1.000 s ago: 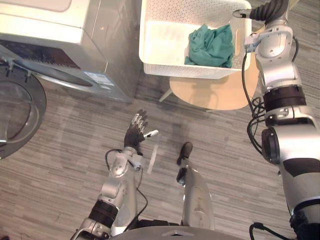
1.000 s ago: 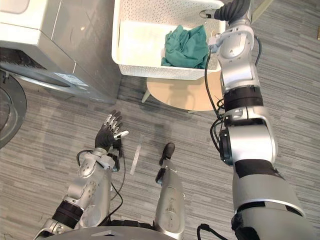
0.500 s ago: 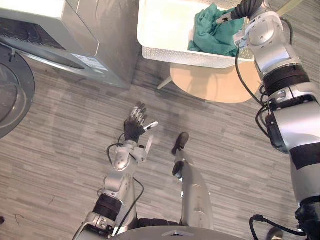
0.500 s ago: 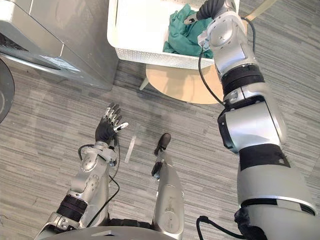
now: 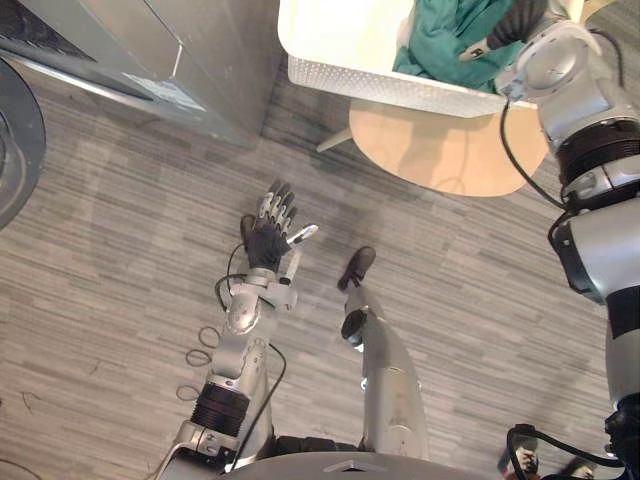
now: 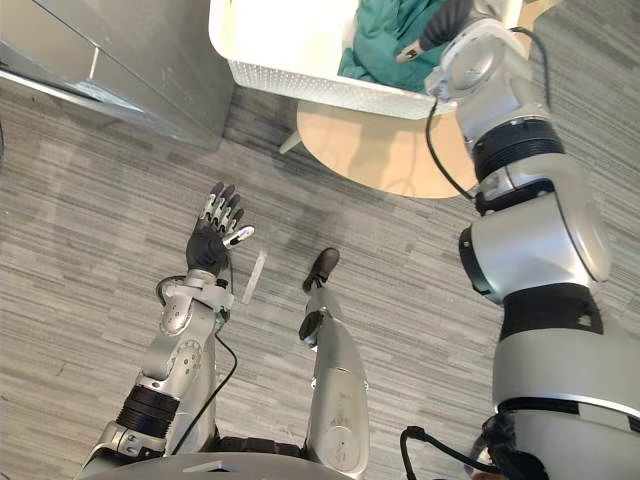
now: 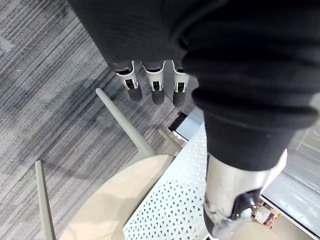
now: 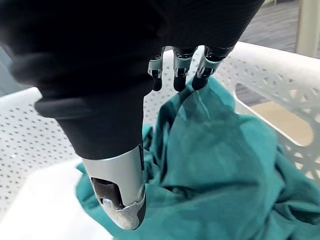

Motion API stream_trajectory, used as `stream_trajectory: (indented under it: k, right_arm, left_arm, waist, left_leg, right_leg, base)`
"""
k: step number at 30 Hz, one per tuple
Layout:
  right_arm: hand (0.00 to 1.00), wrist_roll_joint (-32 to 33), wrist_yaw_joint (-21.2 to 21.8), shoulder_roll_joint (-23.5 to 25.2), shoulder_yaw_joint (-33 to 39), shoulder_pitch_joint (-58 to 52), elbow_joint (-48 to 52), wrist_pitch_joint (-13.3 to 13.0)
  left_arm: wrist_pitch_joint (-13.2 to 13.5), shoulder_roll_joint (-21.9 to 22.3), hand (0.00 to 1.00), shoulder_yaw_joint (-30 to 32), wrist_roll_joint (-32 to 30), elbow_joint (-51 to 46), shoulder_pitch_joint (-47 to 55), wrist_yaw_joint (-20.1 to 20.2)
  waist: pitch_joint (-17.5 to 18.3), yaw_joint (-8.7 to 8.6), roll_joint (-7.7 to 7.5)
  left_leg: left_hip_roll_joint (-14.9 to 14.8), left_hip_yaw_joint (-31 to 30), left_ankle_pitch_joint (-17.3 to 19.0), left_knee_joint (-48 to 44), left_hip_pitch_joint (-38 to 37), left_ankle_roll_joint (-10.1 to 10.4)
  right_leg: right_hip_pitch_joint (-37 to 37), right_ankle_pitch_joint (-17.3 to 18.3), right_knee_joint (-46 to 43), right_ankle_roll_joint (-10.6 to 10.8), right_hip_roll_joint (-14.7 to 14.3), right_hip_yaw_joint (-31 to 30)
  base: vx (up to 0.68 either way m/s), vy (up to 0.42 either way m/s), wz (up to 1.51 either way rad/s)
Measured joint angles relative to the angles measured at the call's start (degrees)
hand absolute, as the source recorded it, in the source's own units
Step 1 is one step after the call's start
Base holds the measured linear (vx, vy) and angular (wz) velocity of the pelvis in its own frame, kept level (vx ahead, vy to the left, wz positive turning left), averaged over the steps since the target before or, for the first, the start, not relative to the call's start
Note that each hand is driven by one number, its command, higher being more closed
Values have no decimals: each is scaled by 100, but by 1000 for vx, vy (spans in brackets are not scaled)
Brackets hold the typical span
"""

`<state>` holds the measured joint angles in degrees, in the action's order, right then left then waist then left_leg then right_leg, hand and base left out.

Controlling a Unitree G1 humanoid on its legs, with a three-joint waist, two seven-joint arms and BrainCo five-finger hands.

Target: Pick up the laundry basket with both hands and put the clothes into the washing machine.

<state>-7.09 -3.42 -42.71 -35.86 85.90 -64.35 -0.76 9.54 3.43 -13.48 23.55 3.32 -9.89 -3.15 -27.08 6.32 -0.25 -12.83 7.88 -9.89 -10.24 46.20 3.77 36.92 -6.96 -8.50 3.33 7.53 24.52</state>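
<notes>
While right hand (image 5: 510,22) hangs over teal clothes (image 5: 440,40) inside white basket (image 5: 340,76), fingers relaxed, holding nothing, left hand (image 5: 268,236) spreads wide above floor, well apart; basket lies ahead-right of it, on round stool (image 5: 440,150).

Head stereo pair looking straight down, wrist cameras close-up, every view sharing the white basket (image 5: 345,80)

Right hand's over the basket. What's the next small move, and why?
Probably lower the right hand and curl its fingers into the crumpled teal cloth: it hovers open just above that cloth inside the white perforated plastic basket, holding nothing.
</notes>
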Motion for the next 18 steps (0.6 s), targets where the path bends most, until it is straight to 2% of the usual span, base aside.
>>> stream_trajectory:
  k: [6,7,10,11,14,18]
  right_arm:
    - [0,-4,230,-373,137,-334,-32,-21]
    - [0,-4,314,-559,358,-469,-15,-52]
    - [0,-1,441,-697,829,-492,16,-58]
    - [100,21,582,-746,1058,-554,49,-88]
    - [100,149,702,-754,1534,-757,67,-162]
    - [100,1100,1066,-811,2107,-852,177,-187]
  left_arm:
    - [-3,7,0,6,124,-249,35,38]
    - [0,5,0,-3,229,-477,47,114]
    - [12,6,0,-1,390,-766,44,199]
    - [10,6,0,-2,501,-774,46,239]
    - [9,6,0,-9,696,-905,47,274]
    - [25,7,0,-7,891,-1179,43,365]
  waist:
    - [0,50,0]
    - [1,113,1]
    - [1,137,2]
    - [1,133,2]
    - [2,139,3]
    - [5,115,9]
  left_leg:
    - [1,-6,-125,181,130,9]
    - [3,12,-157,274,202,33]
    - [11,16,-308,395,376,10]
    - [19,15,-376,476,397,11]
    - [32,13,-406,537,424,21]
    - [-4,111,-381,529,633,31]
  right_leg:
    - [167,79,-89,-66,26,150]
    - [312,112,-180,-78,49,161]
    - [558,145,-286,-117,77,200]
    - [617,150,-313,-124,88,220]
    - [725,205,-469,-126,138,242]
    - [930,296,-529,-151,152,256]
  base:
    - [47,-2,8]
    - [50,-1,4]
    - [48,6,2]
    - [45,4,5]
    - [36,-6,4]
    - [12,-8,2]
